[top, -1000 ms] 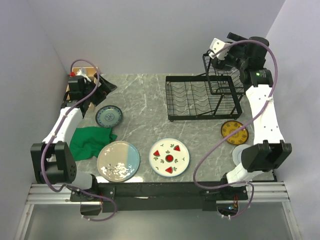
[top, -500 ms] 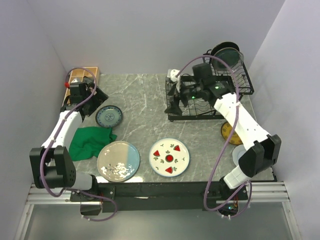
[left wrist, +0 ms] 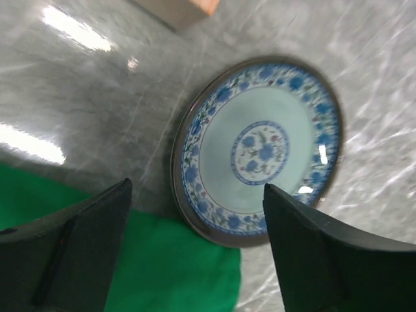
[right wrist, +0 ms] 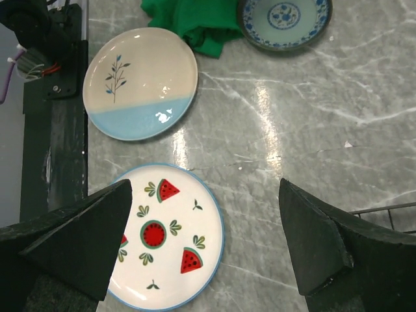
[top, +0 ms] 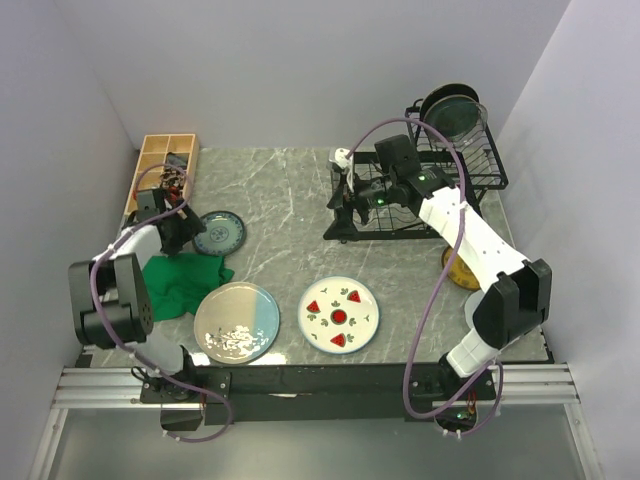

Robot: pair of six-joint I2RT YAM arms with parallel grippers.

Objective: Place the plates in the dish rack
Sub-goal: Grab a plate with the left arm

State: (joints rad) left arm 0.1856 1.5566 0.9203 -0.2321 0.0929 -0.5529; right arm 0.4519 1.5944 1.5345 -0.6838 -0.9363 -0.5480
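The black wire dish rack (top: 392, 222) stands at the back right, with dark plates (top: 452, 108) upright in its raised upper basket. A small blue-patterned plate (top: 220, 232) (left wrist: 260, 149) lies flat at the left. My left gripper (top: 172, 236) (left wrist: 197, 195) hovers open just above its near rim and the green cloth. A cream-and-blue plate (top: 237, 321) (right wrist: 140, 81) and a watermelon plate (top: 339, 314) (right wrist: 166, 237) lie near the front. My right gripper (top: 345, 197) (right wrist: 205, 188) hangs open and empty at the rack's left end. A yellow plate (top: 460, 268) is partly hidden by the right arm.
A crumpled green cloth (top: 180, 280) (left wrist: 130, 260) touches the small plate's edge. A wooden compartment box (top: 165, 165) sits at the back left. Grey walls close in on both sides. A pale plate's edge (top: 474, 303) peeks out behind the right arm.
The right arm swung from the rack's upper basket down to the rack's left end. The left arm came forward from the wooden box and lowered over the small blue plate.
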